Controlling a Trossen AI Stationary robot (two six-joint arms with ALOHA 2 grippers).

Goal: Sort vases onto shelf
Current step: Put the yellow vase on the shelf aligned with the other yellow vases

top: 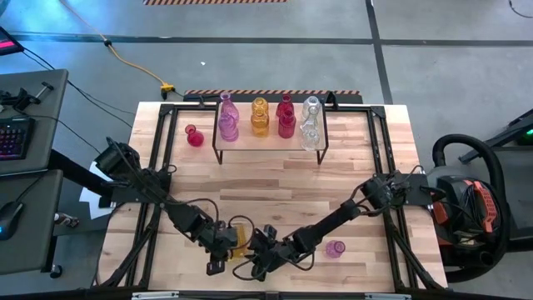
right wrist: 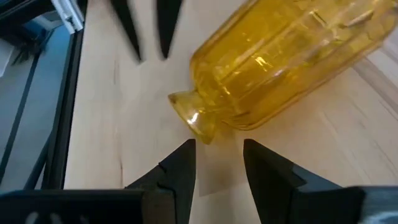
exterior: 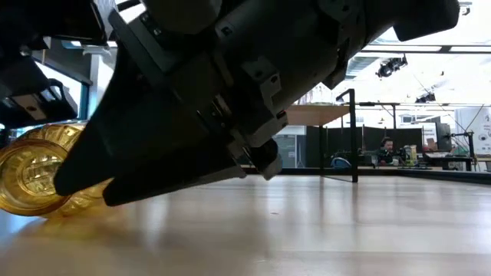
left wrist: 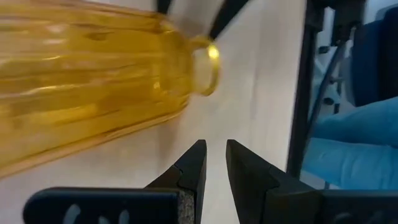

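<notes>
A yellow vase [top: 241, 237] lies on its side on the table near the front edge, also plain in the low view [exterior: 38, 172]. Its mouth [right wrist: 188, 119] faces the front edge; my right gripper [right wrist: 219, 155] is open, its fingertips just short of the mouth on either side. My left gripper [left wrist: 212, 155] is open by a narrow gap, pointing down at bare table beside the vase's neck [left wrist: 205, 59]. The shelf [top: 271, 143] at the far side carries two pink [top: 227, 122], two amber [top: 260, 117], two red [top: 286, 117] and two clear vases [top: 311, 123].
A small red vase [top: 194, 135] stands on the table left of the shelf. A pink vase [top: 335, 249] sits near the front edge, right of my right gripper. Black frame rails [top: 154, 225] run along the table's left and right sides.
</notes>
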